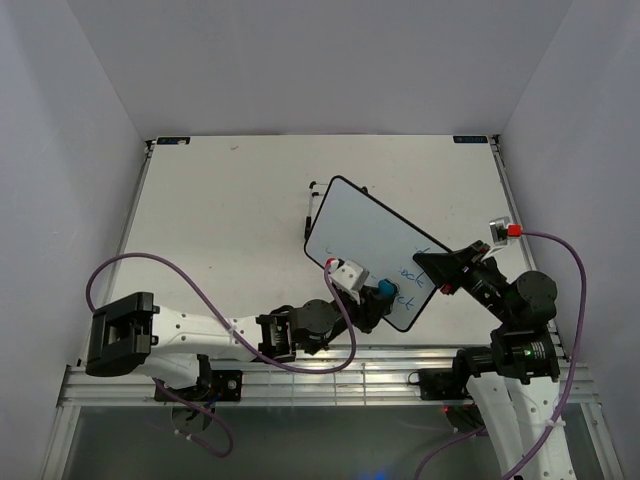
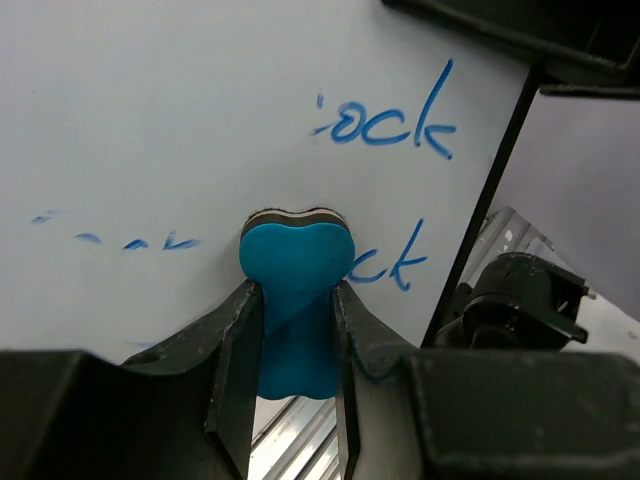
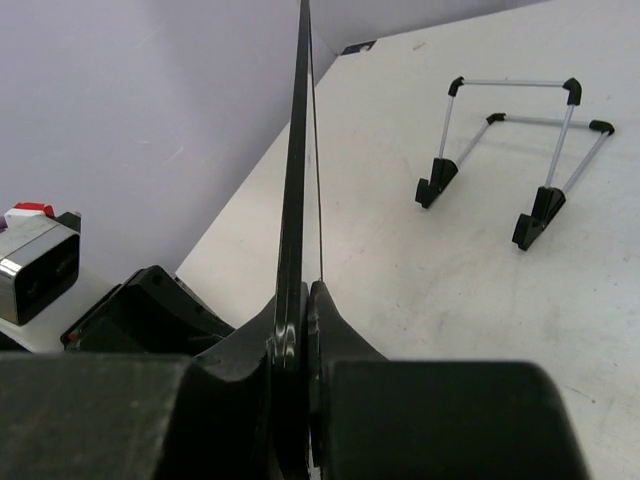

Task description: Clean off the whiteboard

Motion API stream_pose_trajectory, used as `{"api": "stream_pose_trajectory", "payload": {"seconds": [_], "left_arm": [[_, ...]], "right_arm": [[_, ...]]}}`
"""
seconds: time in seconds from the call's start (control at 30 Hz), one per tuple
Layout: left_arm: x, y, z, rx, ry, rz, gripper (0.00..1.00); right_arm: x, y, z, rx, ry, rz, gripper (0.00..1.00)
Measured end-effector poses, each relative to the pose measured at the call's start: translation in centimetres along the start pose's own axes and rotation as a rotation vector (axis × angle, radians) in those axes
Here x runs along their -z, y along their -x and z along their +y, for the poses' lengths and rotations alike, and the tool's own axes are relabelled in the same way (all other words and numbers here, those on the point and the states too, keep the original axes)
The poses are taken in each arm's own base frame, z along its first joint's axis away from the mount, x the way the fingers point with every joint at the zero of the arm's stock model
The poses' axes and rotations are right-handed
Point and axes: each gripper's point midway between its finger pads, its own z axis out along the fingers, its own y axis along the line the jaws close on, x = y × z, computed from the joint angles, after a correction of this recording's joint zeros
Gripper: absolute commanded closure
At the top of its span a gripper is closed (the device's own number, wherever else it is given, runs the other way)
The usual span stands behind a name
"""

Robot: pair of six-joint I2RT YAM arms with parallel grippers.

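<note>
The whiteboard (image 1: 360,240) is held tilted above the table, its black rim pinched at the right edge by my right gripper (image 1: 442,268), which is shut on it. Seen edge-on in the right wrist view, the whiteboard (image 3: 298,150) runs straight up from between the jaws of the right gripper (image 3: 300,295). My left gripper (image 2: 295,292) is shut on a small blue bone-shaped eraser (image 2: 295,265), whose felt end presses on the whiteboard (image 2: 150,110). Blue writing (image 2: 392,125) remains right of the eraser, and faint blue smudges (image 2: 110,236) lie to its left.
A thin wire stand (image 3: 510,150) with black feet sits on the white table (image 1: 220,220); it peeks out behind the board's far-left corner, wire stand (image 1: 312,208). Grey walls close in the table on three sides. Aluminium rails (image 1: 380,375) run along the near edge.
</note>
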Motion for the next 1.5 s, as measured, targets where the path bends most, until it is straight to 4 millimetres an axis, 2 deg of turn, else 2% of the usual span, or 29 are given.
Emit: {"api": "stream_pose_trajectory", "payload": {"seconds": [0.13, 0.27, 0.33, 0.5, 0.67, 0.8, 0.97, 1.17, 1.23, 1.33, 1.4, 1.5], "left_arm": [[-0.3, 1.1, -0.5, -0.005, 0.008, -0.019, 0.96], [-0.1, 1.4, 0.4, -0.001, 0.034, -0.020, 0.95], [0.3, 2.2, 2.8, 0.014, 0.079, -0.038, 0.96], [2.5, 5.6, 11.8, 0.042, 0.287, -0.146, 0.96], [4.4, 8.2, 16.8, 0.042, 0.407, -0.228, 0.96], [5.1, 8.5, 18.3, 0.016, 0.439, -0.242, 1.00], [5.1, 8.5, 18.3, -0.021, 0.435, -0.235, 1.00], [4.8, 8.5, 17.3, -0.031, 0.378, -0.225, 1.00], [4.5, 8.4, 16.2, -0.033, 0.335, -0.222, 1.00], [3.5, 7.6, 13.3, -0.051, 0.248, -0.188, 1.00], [2.5, 6.8, 10.2, -0.055, 0.164, -0.158, 1.00], [1.1, 5.7, 6.6, -0.050, 0.080, -0.123, 1.00]], "right_arm": [[0.2, 0.4, 0.5, 0.011, 0.015, -0.022, 0.92], [0.2, 0.1, 0.3, -0.008, 0.002, -0.006, 0.92], [0.3, -0.1, 0.2, -0.026, -0.009, 0.012, 0.92], [0.6, 0.1, 1.1, -0.084, -0.009, 0.036, 0.92], [0.8, 0.5, 2.2, -0.121, 0.006, 0.041, 0.92], [0.9, 0.3, 2.3, -0.156, 0.005, 0.053, 0.92], [0.9, 0.3, 2.4, -0.174, 0.005, 0.057, 0.92], [0.9, 0.4, 2.5, -0.176, 0.005, 0.056, 0.92], [0.9, 0.4, 2.5, -0.178, 0.006, 0.056, 0.92], [0.9, 0.3, 2.4, -0.178, 0.003, 0.058, 0.92], [0.8, 0.2, 2.1, -0.167, -0.006, 0.057, 0.92], [0.7, 0.0, 1.5, -0.156, -0.026, 0.057, 0.92]]}}
